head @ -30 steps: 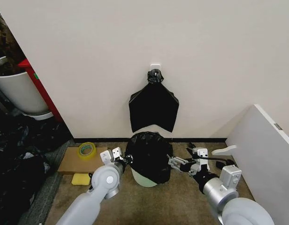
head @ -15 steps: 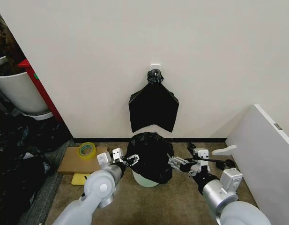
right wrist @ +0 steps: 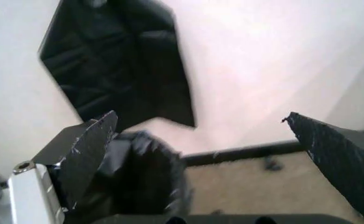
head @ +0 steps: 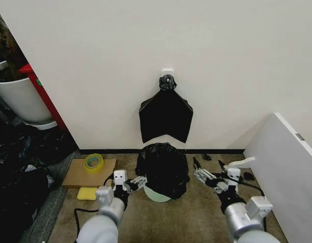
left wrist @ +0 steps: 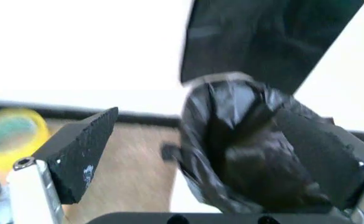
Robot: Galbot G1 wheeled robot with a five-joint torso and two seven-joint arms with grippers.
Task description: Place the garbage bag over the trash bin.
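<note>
Bag over bin, both grippers free
The garbage bag (head: 162, 168) drapes the trash bin (head: 157, 193) by the wall; left gripper (head: 137, 182) and right gripper (head: 203, 174) flank it, jaws released, bare floor (head: 176, 217) in front.

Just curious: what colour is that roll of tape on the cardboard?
Yellow; the roll of tape shows best in the head view.

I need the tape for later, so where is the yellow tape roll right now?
In the head view the yellow tape roll lies on the flat cardboard piece on the floor by the wall, on the robot's left of the bagged trash bin.
</note>
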